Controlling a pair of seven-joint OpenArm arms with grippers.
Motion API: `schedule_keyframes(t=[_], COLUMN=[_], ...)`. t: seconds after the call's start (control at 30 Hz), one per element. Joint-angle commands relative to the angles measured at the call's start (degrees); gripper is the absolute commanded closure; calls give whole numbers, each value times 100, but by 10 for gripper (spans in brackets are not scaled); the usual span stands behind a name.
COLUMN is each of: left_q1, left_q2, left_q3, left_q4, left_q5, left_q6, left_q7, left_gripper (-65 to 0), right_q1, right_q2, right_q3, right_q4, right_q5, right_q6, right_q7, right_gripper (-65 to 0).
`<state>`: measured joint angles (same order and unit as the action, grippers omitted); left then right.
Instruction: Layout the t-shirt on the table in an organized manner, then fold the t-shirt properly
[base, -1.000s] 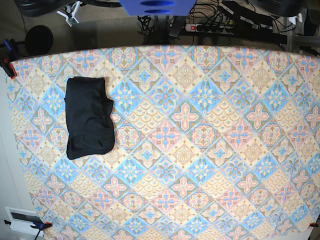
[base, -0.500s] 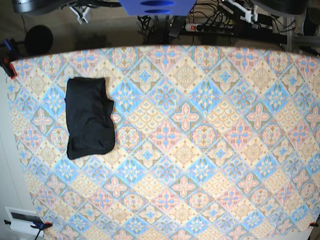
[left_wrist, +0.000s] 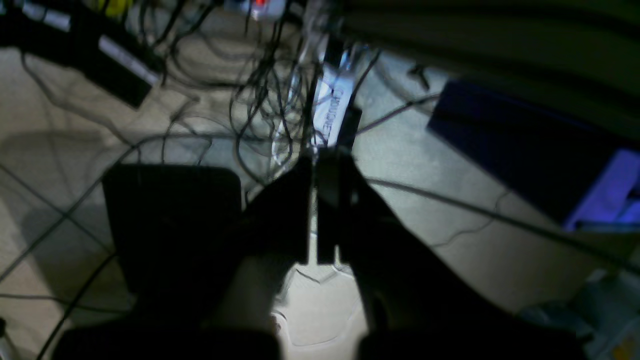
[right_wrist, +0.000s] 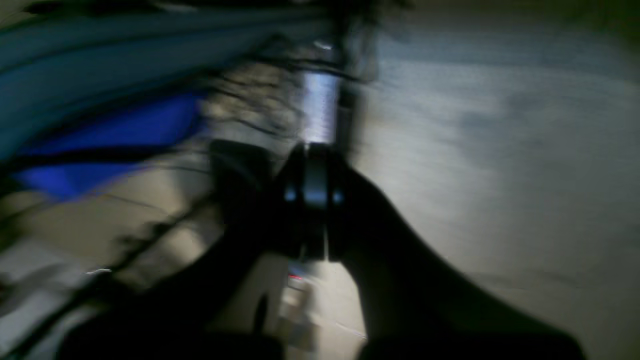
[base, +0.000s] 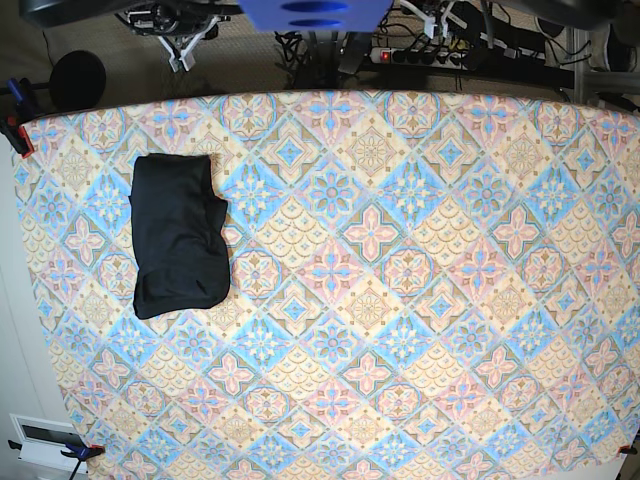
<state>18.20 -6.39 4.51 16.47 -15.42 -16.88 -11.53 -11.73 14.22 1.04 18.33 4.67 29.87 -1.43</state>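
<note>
The t-shirt (base: 178, 235) is lying as a compact black bundle on the table (base: 420, 300), toward the side of the base view where the right arm works, near the far edge and well apart from the middle of the patterned cloth. Its long axis is running from the far edge toward the near edge, and its outline is looking roughly rectangular, with one bulge on the side facing the table's centre. Both arms are sitting off the table, beyond the far edge. The right gripper (right_wrist: 312, 200) is showing its jaws pressed together with nothing between them, pointing at bare floor in a blurred wrist view; the left gripper (left_wrist: 316, 210) is likewise closed and empty, hanging over a tangle of cables (left_wrist: 270, 95). Neither wrist view is showing the garment or the cloth. The garment is lying forward of the right arm and clearly closer to it than to the left arm, which would have to cross most of the table to reach it. Judging by the tidy bundle and the parked arms, the folding is probably finished, or nearly so; any further tidying would most likely fall to the right arm.
</note>
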Motion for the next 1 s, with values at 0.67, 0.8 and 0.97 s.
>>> schedule_keyframes(t=[0.67, 0.8, 0.97], left_q1=[-268, -242, -250], left_q2=[582, 591, 591], left_q3=[221, 221, 221], left_q4=[-148, -174, -157], left_q5=[-10, -10, -10], left_q6=[919, 919, 919], left_q7=[-355, -355, -355], left_gripper=[-3, -3, -3], right_q1=[377, 377, 377], right_q2=[60, 60, -187], right_q3=[226, 226, 226], right_q4=[-378, -378, -369], right_q5=[21, 21, 21], right_q6=[-688, -688, -688], right_q7=[-872, -872, -819], right_gripper=[0, 0, 0])
